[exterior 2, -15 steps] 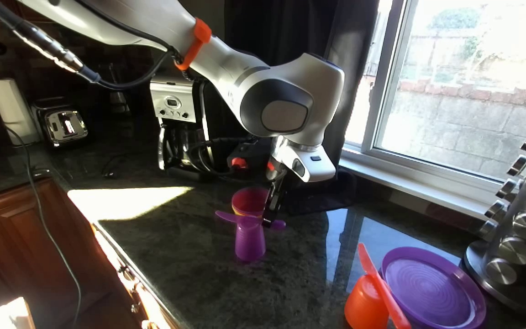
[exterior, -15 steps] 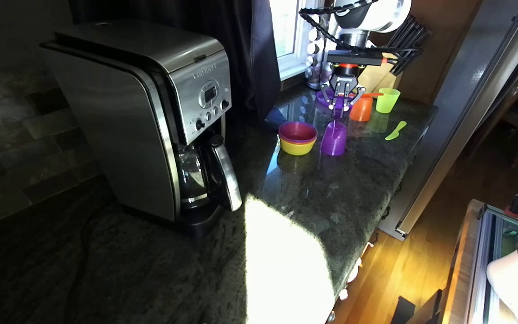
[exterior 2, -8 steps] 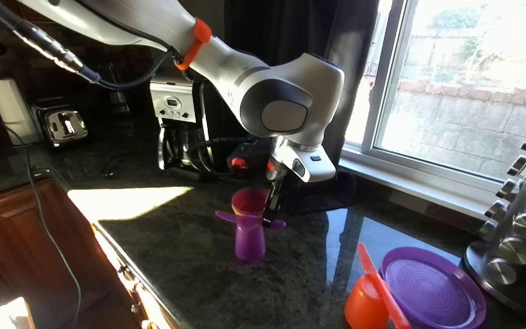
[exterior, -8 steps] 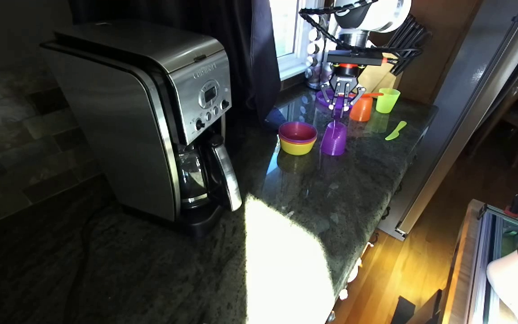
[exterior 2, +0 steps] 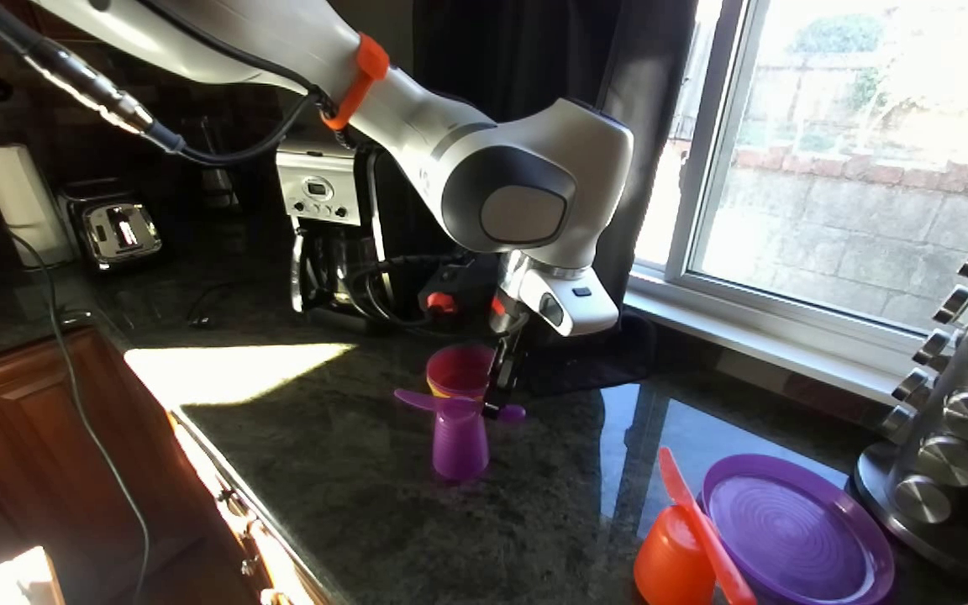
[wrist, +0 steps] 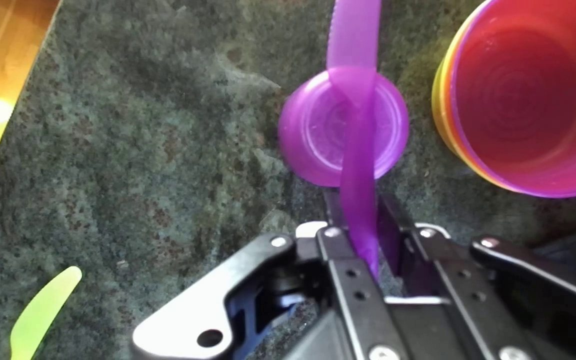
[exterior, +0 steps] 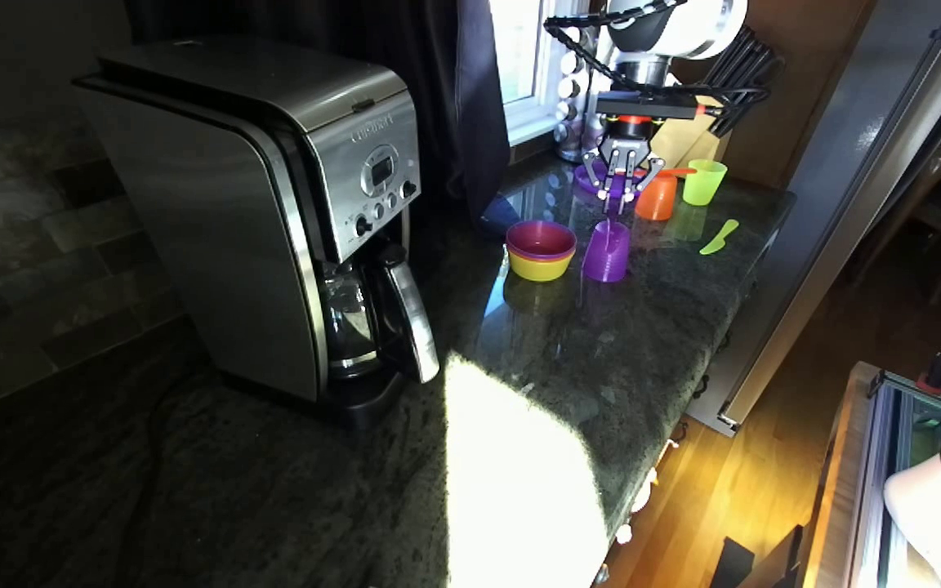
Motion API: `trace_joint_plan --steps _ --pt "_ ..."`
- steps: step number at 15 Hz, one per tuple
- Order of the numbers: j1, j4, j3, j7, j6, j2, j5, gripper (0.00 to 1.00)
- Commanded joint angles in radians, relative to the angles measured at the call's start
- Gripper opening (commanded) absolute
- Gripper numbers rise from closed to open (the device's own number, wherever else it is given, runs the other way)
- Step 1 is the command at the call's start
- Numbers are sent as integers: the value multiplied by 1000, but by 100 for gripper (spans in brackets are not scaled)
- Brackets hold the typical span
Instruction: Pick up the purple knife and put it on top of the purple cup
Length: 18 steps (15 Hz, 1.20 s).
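Purple knife (wrist: pixel 359 150) matches purple cup (wrist: pixel 318 127) in colour. Plate (exterior 2: pixel 795 533) is purple, concentrically ringed. Counter (wrist: pixel 143 150) is mottled green-grey; gripper (wrist: pixel 360 200), black and silver.

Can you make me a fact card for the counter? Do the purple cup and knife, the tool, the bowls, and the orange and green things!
purple cup: upside down on the counter
purple knife: over the purple cup; can't tell if touching
tool: around the purple knife's handle; whether gripping, unclear
bowls: stacked beside the purple cup, yellow lowest
orange cup: upside down
orange knife: lying across the orange cup
green cup: upright
green knife: lying on the counter
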<state>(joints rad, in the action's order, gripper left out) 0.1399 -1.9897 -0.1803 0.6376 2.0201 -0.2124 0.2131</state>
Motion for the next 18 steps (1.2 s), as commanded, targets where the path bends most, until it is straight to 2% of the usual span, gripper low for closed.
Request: trace_joint_plan --steps 1,6,8,9,10,11,14,17,18 --pt "-1 -14 1 -17 -9 12 3 6" --pt "-4 -16 1 -13 -4 12 -1 6" --pt "-6 -15 2 -12 -3 10 -3 19" --pt "-6 -15 2 -11 -3 10 -5 18" --pt "-7 -15 2 -10 -3 10 -6 26" --pt "-7 -16 2 -10 -3 10 -8 44" --pt "-9 -18 3 -10 -3 12 -10 67" --pt "-8 -17 2 -12 2 12 -10 82" --pt "-6 -15 1 -19 1 11 -9 93"
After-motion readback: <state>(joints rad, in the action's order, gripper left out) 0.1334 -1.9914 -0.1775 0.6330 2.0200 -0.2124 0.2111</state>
